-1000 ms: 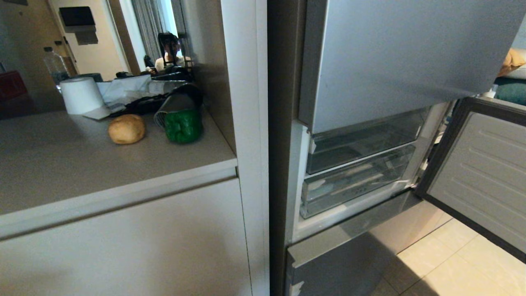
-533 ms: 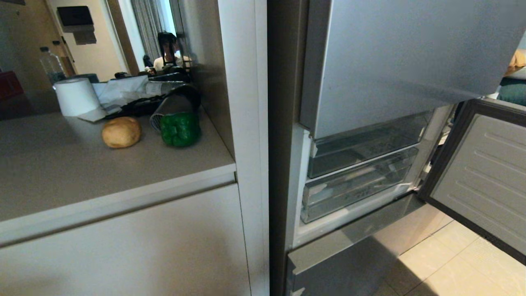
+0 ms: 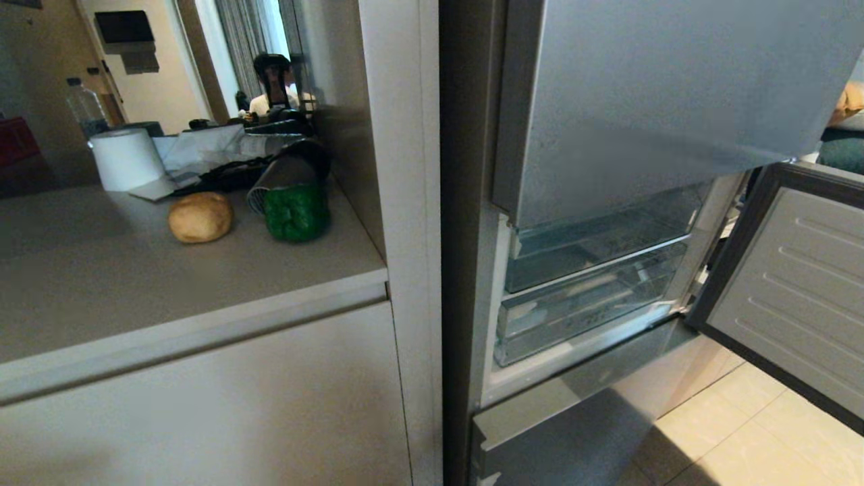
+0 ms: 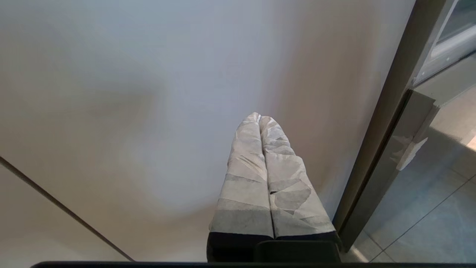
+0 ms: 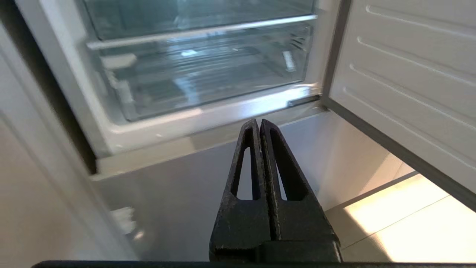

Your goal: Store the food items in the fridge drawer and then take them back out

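Step in hand: by my read, the storing half is only just getting going; the middle fridge door [image 3: 790, 297] is hanging open to the right and nothing is sitting in the clear drawers yet.
Food items: the potato [image 3: 200, 217] and the green pepper [image 3: 295, 212] are both waiting on the counter [image 3: 135, 283] at the far left, just beside each other, the pepper against the hair dryer [image 3: 283, 172].
Fridge drawer: the glass-fronted drawers [image 3: 587, 297] are showing empty, to the right of the cabinet.
Right gripper [image 5: 259, 123]: fingers pressed together, carrying nothing, hovering low before the drawers, above the bottom panel [image 5: 193, 178].
Left gripper [image 4: 259, 116]: taped fingers clenched on nothing, facing the cabinet front [image 4: 130, 93].
Next move: probably calling for one gripper to be opening up and reaching left to the counter for a first item.
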You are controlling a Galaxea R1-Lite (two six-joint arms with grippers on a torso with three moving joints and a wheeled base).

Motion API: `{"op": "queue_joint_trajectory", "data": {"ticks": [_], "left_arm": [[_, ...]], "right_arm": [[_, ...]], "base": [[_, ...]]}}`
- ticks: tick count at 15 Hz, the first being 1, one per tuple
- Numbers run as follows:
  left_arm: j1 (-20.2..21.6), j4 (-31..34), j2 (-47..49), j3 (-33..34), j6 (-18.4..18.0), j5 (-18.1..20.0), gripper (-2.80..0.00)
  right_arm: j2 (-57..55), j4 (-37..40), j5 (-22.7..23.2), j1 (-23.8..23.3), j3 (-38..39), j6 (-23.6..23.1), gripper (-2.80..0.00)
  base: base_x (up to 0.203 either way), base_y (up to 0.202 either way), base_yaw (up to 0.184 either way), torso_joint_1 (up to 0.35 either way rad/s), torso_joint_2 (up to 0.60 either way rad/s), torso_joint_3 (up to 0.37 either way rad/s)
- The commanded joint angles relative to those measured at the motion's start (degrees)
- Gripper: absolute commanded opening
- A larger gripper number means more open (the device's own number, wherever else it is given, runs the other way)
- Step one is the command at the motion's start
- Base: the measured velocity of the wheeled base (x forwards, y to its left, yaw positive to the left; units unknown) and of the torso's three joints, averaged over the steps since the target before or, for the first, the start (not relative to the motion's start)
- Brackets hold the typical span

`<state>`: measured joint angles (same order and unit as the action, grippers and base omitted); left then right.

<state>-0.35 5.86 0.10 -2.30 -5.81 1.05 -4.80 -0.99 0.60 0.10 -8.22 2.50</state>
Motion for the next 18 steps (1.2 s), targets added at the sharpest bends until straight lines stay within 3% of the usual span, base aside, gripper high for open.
{"op": "queue_joint_trajectory", "data": {"ticks": [1,4,7,9,18], "left_arm": [[0.00,0.02,0.08,0.02,0.01,0.01,-2.80],[0.00,-0.06,0.08,0.02,0.01,0.01,-2.80],[0.00,-0.06,0.08,0.02,1.19,-0.24,-2.80],[0.00,-0.06,0.08,0.02,1.68,-0.43,-2.80],[0.00,-0.06,0.08,0.02,1.16,-0.17,-2.80]], "right_arm": [[-9.39,0.67,0.78,0.04,-4.23,0.94,-2.80],[-22.84,-2.34,5.15,0.18,-5.63,3.82,-2.80],[-29.55,-9.33,16.31,0.25,-4.43,5.85,-2.80],[-30.64,-11.72,20.33,0.30,-4.11,5.68,-2.80],[-37.91,-20.13,21.72,0.34,-4.08,6.29,-2.80]], "base": [[0.000,0.000,0.000,0.000,0.00,0.000],[0.000,0.000,0.000,0.000,0.00,0.000],[0.000,0.000,0.000,0.000,0.00,0.000],[0.000,0.000,0.000,0.000,0.00,0.000],[0.000,0.000,0.000,0.000,0.00,0.000]]}}
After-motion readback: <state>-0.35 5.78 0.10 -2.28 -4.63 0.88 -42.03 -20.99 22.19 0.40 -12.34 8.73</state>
